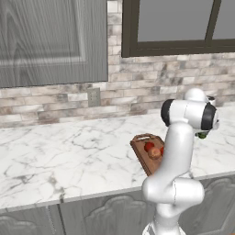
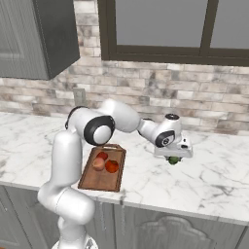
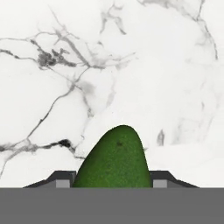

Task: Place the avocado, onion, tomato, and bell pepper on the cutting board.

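Three round items sit on the one cutting board in the left base view. The right base view separates them: bell pepper, onion, tomato, with the gripper at three o'clock, clamped on the single avocado. The hand view shows its green skin between both fingertips above marble counter.

A white marble counter veined in grey is set over grey panelled cabinets. Behind it, a wall of pale brick in grey and tan is fitted with an outlet. A dark-framed window is seen above, and a grey wood-grain cupboard is hung beside it.
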You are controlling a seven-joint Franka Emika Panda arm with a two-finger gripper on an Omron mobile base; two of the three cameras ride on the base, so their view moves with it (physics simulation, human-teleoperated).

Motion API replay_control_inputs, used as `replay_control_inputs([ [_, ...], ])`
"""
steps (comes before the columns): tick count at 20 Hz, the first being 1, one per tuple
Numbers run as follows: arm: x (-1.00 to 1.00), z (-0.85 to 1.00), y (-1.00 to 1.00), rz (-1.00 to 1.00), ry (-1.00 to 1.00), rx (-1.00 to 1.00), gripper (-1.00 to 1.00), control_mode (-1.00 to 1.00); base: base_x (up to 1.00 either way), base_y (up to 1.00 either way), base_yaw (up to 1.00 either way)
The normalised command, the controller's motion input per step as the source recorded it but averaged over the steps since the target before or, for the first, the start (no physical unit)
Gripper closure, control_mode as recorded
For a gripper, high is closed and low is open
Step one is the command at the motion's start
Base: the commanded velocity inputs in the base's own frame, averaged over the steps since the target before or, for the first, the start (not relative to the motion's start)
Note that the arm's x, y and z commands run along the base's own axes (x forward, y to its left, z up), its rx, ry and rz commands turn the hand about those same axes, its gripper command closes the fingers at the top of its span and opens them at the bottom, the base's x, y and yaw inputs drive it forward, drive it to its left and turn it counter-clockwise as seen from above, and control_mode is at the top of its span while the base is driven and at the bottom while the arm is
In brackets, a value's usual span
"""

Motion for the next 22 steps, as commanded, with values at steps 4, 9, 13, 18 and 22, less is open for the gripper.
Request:
replay_control_inputs([
  [4,-0.33,0.39,0.02,-0.02,0.00,0.03,1.00,-1.00,0.00,0.00,0.00],
  [9,-0.43,0.76,0.36,0.00,0.00,0.01,1.00,-1.00,0.00,0.00,0.00],
  [13,-0.57,0.84,0.67,0.00,0.00,0.01,1.00,-1.00,0.00,0.00,0.00],
  [18,-0.68,0.73,0.70,0.00,0.00,0.00,1.00,-1.00,0.00,0.00,0.00],
  [22,-0.75,0.42,0.59,0.00,-0.07,0.00,1.00,-1.00,0.00,0.00,0.00],
])
